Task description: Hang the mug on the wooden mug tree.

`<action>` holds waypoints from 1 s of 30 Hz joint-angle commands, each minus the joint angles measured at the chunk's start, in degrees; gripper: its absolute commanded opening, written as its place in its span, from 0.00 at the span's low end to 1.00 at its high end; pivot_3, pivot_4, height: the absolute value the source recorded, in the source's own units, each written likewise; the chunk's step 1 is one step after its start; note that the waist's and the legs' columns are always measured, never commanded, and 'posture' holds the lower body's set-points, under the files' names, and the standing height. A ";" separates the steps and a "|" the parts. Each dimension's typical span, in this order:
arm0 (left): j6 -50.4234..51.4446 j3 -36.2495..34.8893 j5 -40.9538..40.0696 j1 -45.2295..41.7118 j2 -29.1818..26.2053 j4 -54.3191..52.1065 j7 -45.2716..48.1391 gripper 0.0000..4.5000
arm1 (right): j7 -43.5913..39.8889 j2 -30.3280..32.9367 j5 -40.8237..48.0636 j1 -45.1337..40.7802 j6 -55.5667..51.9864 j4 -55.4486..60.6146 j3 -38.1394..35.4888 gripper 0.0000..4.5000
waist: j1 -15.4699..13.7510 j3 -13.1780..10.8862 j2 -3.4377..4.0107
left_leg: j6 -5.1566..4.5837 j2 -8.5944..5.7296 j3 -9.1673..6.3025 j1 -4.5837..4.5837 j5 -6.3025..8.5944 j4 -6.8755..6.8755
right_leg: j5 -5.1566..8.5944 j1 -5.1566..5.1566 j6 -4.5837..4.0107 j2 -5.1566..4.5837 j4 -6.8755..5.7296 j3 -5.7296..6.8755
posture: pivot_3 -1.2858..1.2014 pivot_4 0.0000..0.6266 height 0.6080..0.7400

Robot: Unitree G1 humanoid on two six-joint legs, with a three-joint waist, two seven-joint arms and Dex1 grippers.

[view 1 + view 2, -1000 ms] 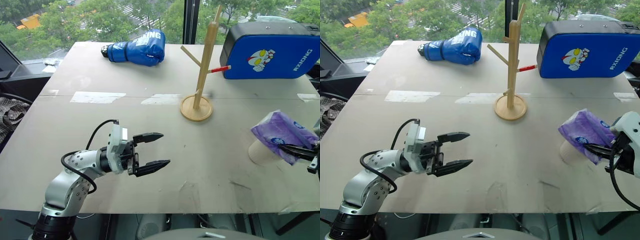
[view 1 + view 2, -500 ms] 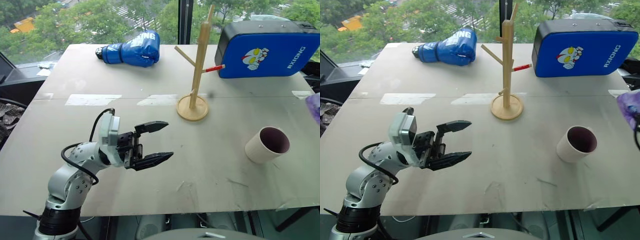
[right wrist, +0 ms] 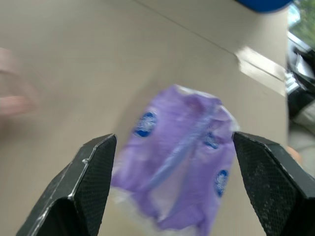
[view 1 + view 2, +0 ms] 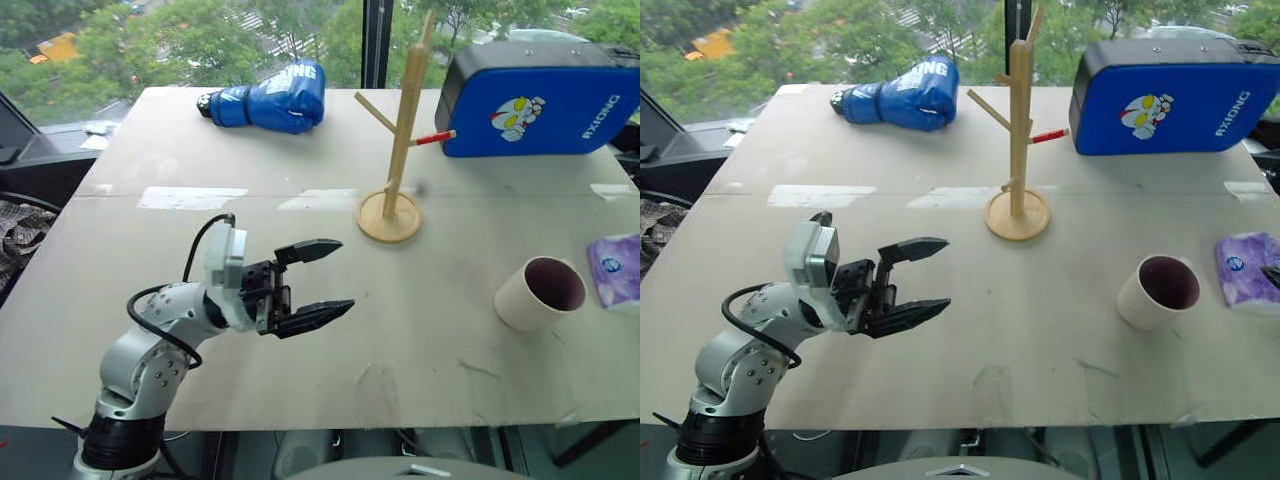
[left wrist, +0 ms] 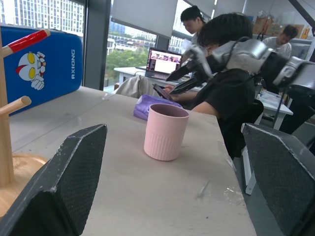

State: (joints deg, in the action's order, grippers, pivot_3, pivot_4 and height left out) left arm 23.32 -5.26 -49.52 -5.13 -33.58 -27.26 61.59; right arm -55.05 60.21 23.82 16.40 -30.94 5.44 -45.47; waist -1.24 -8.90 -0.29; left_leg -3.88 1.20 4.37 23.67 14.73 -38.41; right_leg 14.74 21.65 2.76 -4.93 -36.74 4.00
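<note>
Left eye view: your left hand (image 4: 320,282) hovers released, level, pointing right. Mug (image 4: 541,292) upright right, near tissue pack (image 4: 617,270); mug tree (image 4: 398,150) far. Right wrist view: right hand (image 3: 172,187) released above pack.

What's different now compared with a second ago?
The right gripper lifted the purple tissue pack off the mug, carried it right, and let go; the pack now lies on the table beside the uncovered mug. The left gripper rose slightly, open throughout. Mug tree and boxing glove stayed put.
</note>
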 commanded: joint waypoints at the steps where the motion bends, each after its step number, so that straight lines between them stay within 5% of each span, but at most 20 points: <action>1: -0.67 0.09 0.00 -1.23 0.06 0.57 1.24 1.00 | 0.24 -3.72 -0.21 1.34 2.89 3.08 -0.69 0.84 | 0.35 0.02 -0.06 | 0.00 0.00 -0.01 0.00 0.00 0.00 | 0.00 0.00 0.00 -0.01 0.00 -0.01 | 0.52 0.24 0.93; 15: 0.47 -0.83 -0.32 -2.72 -1.28 -0.19 0.26 1.00 | 0.78 -10.84 -3.07 -16.78 13.44 -12.23 18.92 0.84 | 0.35 0.02 0.00 | 0.00 -0.02 0.24 -0.03 -0.02 -0.02 | -0.04 0.11 0.00 0.00 -0.07 -0.22 | 0.52 0.24 0.93; 30: 0.64 -2.93 -0.21 -0.83 -1.85 -1.99 -2.54 1.00 | -4.63 -15.18 -0.44 -27.45 13.99 -21.46 26.80 0.84 | 0.53 0.02 0.01 | 0.00 -0.04 0.24 -0.07 -0.02 -0.04 | -0.04 0.09 0.00 -0.01 -0.09 -0.19 | 0.52 0.24 0.93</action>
State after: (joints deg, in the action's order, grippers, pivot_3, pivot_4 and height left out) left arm 24.54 -6.67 -49.20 -5.85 -34.98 -27.39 59.14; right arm -58.92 45.24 22.21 -10.19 -17.41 -15.88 -18.66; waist -0.70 -8.88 -0.28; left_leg -3.88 1.17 4.60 23.61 14.70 -38.44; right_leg 14.70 21.75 2.76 -4.94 -36.83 3.82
